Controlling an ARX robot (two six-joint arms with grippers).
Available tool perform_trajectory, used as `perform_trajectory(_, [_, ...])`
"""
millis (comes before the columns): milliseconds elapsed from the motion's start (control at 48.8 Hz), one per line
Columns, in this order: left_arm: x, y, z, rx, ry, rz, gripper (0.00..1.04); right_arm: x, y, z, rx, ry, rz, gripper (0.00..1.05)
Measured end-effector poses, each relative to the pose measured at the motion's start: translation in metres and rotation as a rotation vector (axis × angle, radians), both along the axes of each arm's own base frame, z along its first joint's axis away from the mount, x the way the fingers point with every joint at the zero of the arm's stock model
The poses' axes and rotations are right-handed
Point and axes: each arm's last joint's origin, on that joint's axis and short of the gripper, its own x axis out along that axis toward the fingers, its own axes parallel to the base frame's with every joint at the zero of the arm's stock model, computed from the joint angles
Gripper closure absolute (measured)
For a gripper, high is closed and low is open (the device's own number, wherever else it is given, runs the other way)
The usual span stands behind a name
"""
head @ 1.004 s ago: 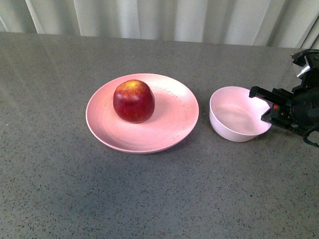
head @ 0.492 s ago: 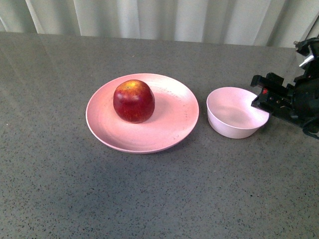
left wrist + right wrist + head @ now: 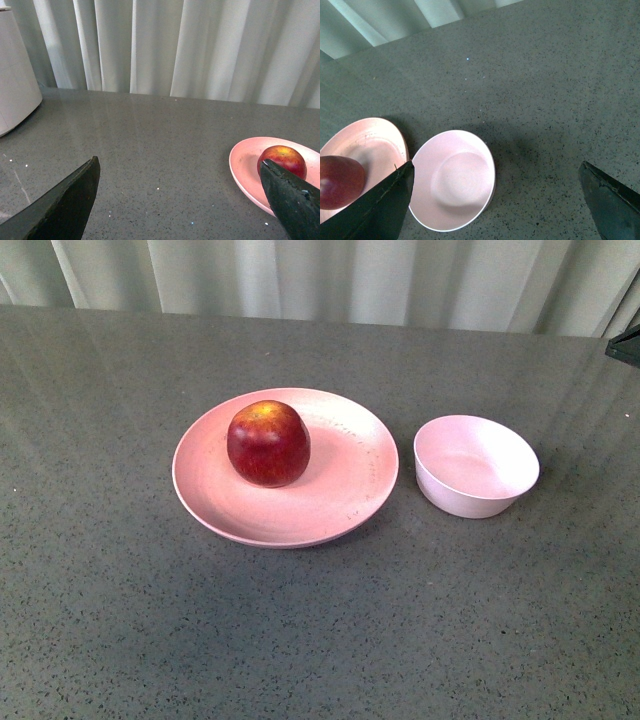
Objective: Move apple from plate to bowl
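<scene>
The dark-red apple [image 3: 268,443] sits on the left half of the wide pink plate [image 3: 345,485] at the table's middle. The small pale bowl [image 3: 476,466] stands empty just right of the plate. My left gripper [image 3: 180,192] is open and empty above bare table; its view shows the apple [image 3: 282,160] and plate [image 3: 245,165] off to one side. My right gripper [image 3: 495,197] is open and empty, high above the bowl [image 3: 452,180]; the plate [image 3: 367,145] and apple [image 3: 337,182] show at that view's edge. Only a fingertip of my right gripper shows in the front view.
The grey speckled table [image 3: 300,640] runs to pale curtains [image 3: 330,275] at the back. A dark bit of the right arm [image 3: 625,343] shows at the front view's right edge. A white rounded object [image 3: 15,90] stands on the table in the left wrist view.
My right gripper was beside the bowl's right rim, then drew back to the right and up, almost out of the front view. The bowl shifted slightly left. Apple and plate have not moved.
</scene>
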Motion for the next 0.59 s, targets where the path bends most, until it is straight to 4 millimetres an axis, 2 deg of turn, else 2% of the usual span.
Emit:
perform_trajectory(123, [0.0,0.0,0.0,0.0,0.0,0.0,0.09,-0.001,0.0,-0.003,-0.005,0.009,0.005,0.09])
perform_trajectory(164, [0.0,0.0,0.0,0.0,0.0,0.0,0.09,-0.001,-0.001,-0.007,-0.043,-0.029,-0.019,0.12])
perform_trajectory(246, [0.0,0.0,0.0,0.0,0.0,0.0,0.09,-0.008,-0.005,-0.014,-0.174,-0.216,-0.083,0.24])
perform_trajectory(369, [0.0,0.0,0.0,0.0,0.0,0.0,0.09,-0.04,-0.007,-0.019,-0.273,-0.4,-0.099,0.48])
perform_trajectory(594, [0.0,0.0,0.0,0.0,0.0,0.0,0.09,-0.076,-0.007,-0.015,-0.303,-0.421,-0.093,0.87])
